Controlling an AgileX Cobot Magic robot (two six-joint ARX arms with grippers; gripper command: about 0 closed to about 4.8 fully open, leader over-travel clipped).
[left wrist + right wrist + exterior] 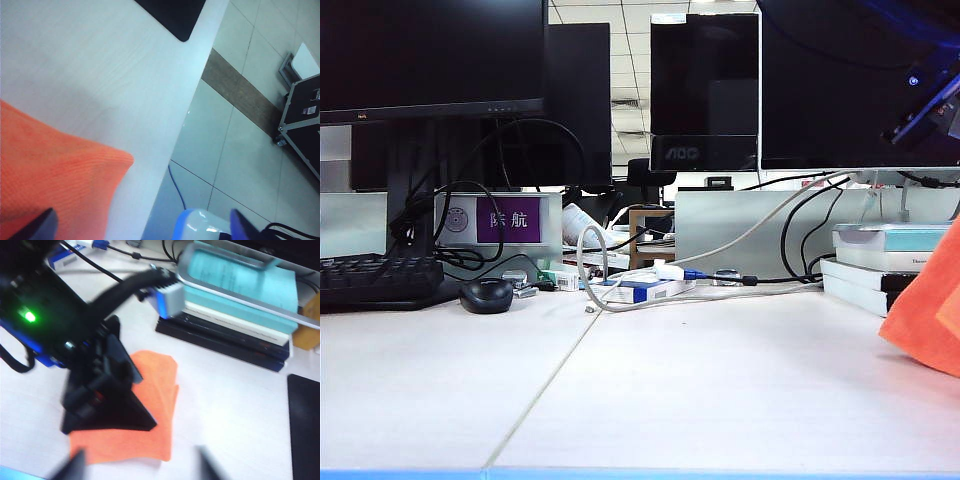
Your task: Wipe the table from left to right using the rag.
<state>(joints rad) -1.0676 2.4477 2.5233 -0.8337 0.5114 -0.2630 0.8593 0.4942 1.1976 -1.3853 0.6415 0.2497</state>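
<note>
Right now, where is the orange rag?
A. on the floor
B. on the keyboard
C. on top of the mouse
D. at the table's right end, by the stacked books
D: the rag lies on the table at its right end, beside the stacked books.

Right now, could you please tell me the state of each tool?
Left tool: open, over the rag at the table edge.
Right tool: open, empty, above the rag.

Robot arm [930, 105], dark with blue trim, is showing at two o'clock in the exterior view. A green light [29, 316] is glowing on its black housing [60, 330], and a thick black cable [125, 287] is trailing from it. The left gripper [142, 227] and right gripper [141, 467] are showing dark fingertips.
</note>
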